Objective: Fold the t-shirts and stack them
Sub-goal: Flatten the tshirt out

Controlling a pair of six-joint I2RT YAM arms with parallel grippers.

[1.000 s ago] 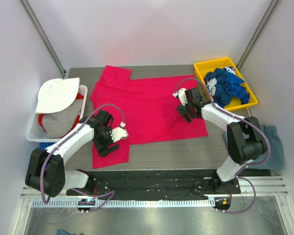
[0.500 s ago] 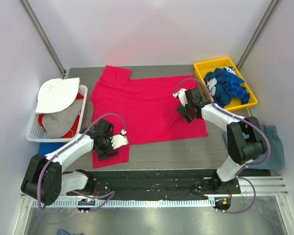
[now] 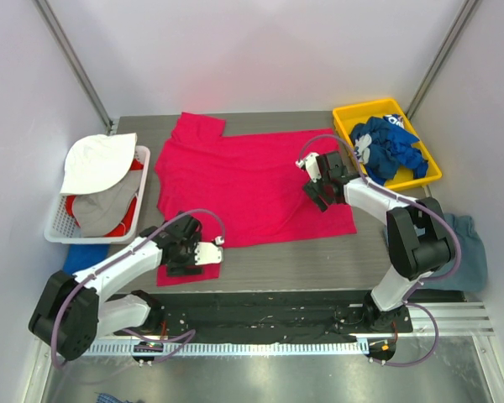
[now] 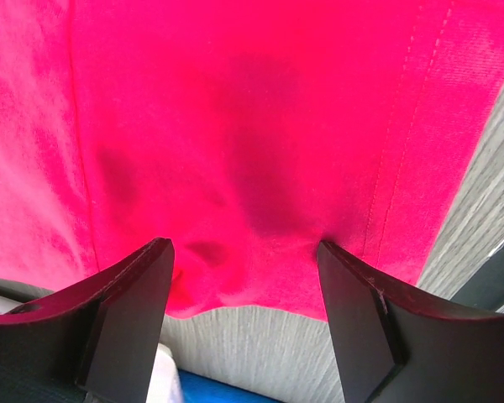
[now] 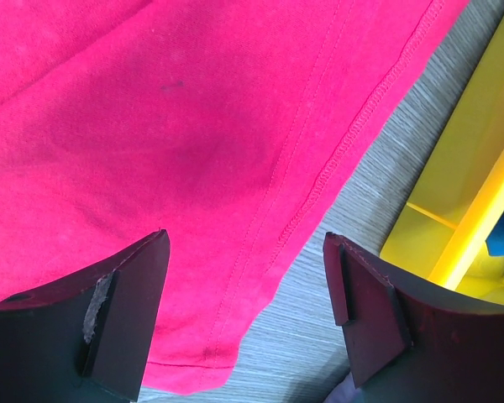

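Observation:
A bright pink-red t-shirt [image 3: 252, 180] lies spread flat across the grey table, its near-left sleeve [image 3: 172, 273] reaching toward the front edge. My left gripper [image 3: 185, 254] hovers open over that sleeve. In the left wrist view the gripper [image 4: 244, 281] straddles the sleeve's edge, with nothing between its fingers [image 4: 361, 311]. My right gripper [image 3: 316, 191] stands open over the shirt's right hem. In the right wrist view it [image 5: 244, 277] frames the hem corner [image 5: 193, 361] and holds nothing. Royal blue t-shirts [image 3: 386, 147] fill the yellow bin. A slate grey-blue t-shirt [image 3: 470, 248] lies off the table's right side.
A yellow bin [image 3: 346, 122] sits at the back right corner; its wall [image 5: 470, 176] shows close beside my right gripper. A white basket [image 3: 55, 227] at the left holds a white cloth [image 3: 97, 159] and grey cloth. A blue item [image 3: 82, 254] lies below the basket.
My left gripper has turned and lowered toward the near-left sleeve, staying open. The right arm and the shirt have not moved.

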